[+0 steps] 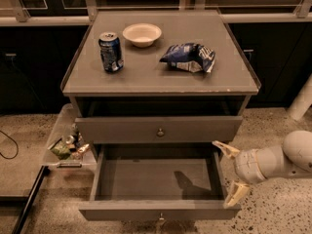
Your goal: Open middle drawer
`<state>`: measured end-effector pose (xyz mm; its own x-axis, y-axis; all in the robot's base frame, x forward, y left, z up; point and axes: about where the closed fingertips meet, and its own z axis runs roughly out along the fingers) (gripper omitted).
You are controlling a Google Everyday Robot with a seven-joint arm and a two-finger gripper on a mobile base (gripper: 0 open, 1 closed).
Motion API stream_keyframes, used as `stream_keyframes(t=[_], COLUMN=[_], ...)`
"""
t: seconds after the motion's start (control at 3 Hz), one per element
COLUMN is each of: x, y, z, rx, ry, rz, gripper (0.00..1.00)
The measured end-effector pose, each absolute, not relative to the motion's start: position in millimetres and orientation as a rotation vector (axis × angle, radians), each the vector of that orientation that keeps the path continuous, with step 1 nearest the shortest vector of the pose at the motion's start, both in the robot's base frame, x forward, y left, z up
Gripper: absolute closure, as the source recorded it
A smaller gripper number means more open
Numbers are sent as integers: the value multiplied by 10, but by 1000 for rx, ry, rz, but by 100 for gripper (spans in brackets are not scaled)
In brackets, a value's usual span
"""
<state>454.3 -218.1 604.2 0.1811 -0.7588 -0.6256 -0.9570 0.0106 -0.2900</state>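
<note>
The grey cabinet (161, 82) has its middle drawer (156, 209) pulled far out; the inside is empty and a small round knob (160, 217) sits on its front. The upper drawer (122, 129), with its own knob, sits nearly flush above it. My gripper (231, 172) hovers at the open drawer's right side, near the front right corner. It is open, with one cream fingertip (223, 148) up by the upper drawer and the other (236, 194) lower down. It holds nothing. The lowest drawer is hidden.
On the cabinet top stand a blue soda can (111, 51), a white bowl (142, 34) and a blue chip bag (189, 57). A clear bin of small items (66, 145) hangs at the cabinet's left. A white post (302, 101) stands at right.
</note>
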Motion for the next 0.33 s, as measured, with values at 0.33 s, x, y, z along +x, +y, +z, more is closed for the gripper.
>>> stream_keyframes(t=[0.33], x=[4542], y=[-2180], z=[6046], rx=[-1791], ry=[1620], rz=[376], gripper=[0])
